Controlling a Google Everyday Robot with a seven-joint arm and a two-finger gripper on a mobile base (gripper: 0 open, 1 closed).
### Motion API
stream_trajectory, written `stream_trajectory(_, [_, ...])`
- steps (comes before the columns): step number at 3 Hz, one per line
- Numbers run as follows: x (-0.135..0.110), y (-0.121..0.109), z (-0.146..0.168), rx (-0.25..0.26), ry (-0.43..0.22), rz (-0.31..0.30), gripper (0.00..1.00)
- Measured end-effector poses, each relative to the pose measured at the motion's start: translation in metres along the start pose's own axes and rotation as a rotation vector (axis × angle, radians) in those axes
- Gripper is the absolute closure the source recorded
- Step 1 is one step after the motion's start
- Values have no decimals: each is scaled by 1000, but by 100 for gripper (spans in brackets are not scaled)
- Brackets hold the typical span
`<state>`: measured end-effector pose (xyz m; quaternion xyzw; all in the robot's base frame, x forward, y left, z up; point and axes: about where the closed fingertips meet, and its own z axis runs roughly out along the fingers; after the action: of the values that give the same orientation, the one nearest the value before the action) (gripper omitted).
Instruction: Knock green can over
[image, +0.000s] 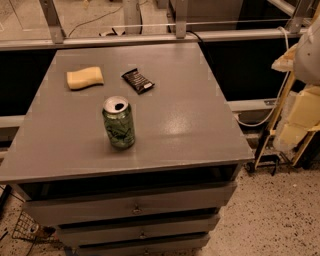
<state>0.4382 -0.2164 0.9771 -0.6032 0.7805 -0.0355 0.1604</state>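
Observation:
The green can (119, 123) stands upright on the grey cabinet top (190, 120), left of centre and towards the front edge. It is dark green with a leafy pattern and a silver top with an open pull-tab hole. My gripper (296, 119) is at the right edge of the camera view, a pale cream shape off the side of the cabinet. It is well to the right of the can and touches nothing on the top.
A yellow sponge (85, 78) and a black snack wrapper (137, 80) lie behind the can. The cabinet has several drawers (135, 209) below. A metal rail (150, 38) runs behind. Cables (272, 107) hang at the right. The floor (270, 220) is speckled.

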Motion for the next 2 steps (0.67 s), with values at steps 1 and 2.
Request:
stream_trajectory(1, [0, 0, 0, 0, 0, 0, 0])
stream_trajectory(2, [-12, -5, 6, -8, -83, 4, 0])
